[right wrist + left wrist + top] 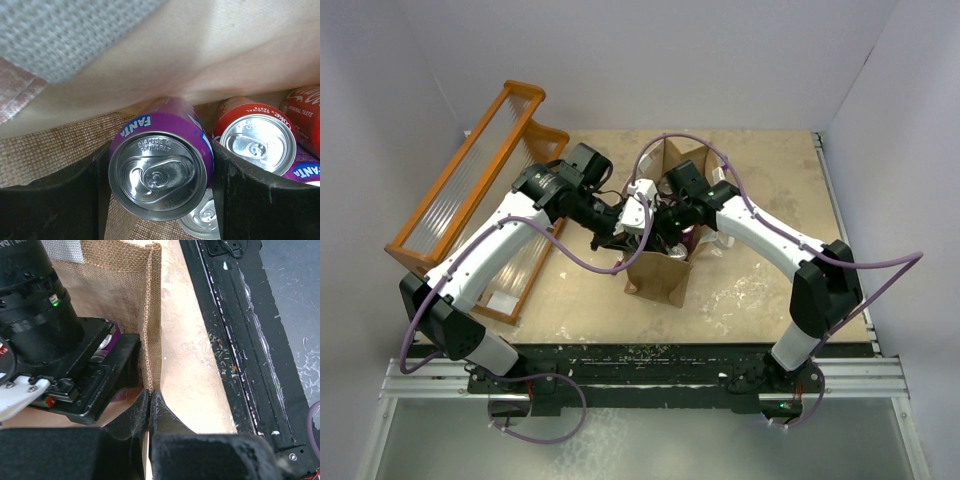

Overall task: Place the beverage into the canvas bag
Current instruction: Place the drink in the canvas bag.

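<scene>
so the left gripper (150, 399) is clamped tight on the bag (117, 287) rim to hold it open, while the right gripper (159, 197), jaws can-wide, grips the Fanta (157, 167) down inside it, Coke (256, 144) at its 3 o'clock.

canvas bag (657, 272) interior hidden, rightmost red can (306, 116) cropped
</scene>
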You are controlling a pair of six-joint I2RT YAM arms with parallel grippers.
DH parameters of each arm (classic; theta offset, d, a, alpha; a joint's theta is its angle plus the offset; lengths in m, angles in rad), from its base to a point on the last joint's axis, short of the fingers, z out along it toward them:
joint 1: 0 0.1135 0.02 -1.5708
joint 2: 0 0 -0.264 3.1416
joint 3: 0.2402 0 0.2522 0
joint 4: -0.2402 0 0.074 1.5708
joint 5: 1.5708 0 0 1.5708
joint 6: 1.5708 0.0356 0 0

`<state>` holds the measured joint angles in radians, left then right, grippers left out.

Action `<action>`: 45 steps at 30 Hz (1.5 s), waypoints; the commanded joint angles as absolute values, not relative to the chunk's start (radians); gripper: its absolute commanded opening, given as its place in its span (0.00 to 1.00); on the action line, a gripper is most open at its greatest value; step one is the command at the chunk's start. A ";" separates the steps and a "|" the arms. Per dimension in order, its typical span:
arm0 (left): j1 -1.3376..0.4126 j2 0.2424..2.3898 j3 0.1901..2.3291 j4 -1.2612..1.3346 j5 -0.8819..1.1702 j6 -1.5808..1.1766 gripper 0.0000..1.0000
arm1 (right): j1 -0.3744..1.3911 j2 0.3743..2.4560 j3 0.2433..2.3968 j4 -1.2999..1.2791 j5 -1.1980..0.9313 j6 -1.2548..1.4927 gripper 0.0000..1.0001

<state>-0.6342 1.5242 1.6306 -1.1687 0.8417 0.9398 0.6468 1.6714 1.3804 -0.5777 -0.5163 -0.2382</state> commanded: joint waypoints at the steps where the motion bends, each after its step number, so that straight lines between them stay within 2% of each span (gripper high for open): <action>1: -0.627 1.484 1.687 -1.153 0.951 0.965 0.00 | 0.694 1.623 1.354 -0.555 -0.498 -0.253 0.02; 21: -0.615 1.471 1.684 -1.158 0.971 0.978 0.00 | 0.760 1.661 1.224 -0.469 -0.400 -0.318 0.26; 38: -0.616 1.466 1.664 -1.159 0.965 1.001 0.00 | 0.760 1.715 1.290 -0.503 -0.415 -0.325 0.58; 45: -0.615 1.463 1.660 -1.159 0.963 1.012 0.00 | 0.759 1.712 1.331 -0.554 -0.452 -0.328 0.67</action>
<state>-0.6086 1.5219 1.6306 -1.1736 0.8555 0.9878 0.7265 1.7058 1.2827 -0.4767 -0.3767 -0.3325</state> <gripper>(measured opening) 0.009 0.692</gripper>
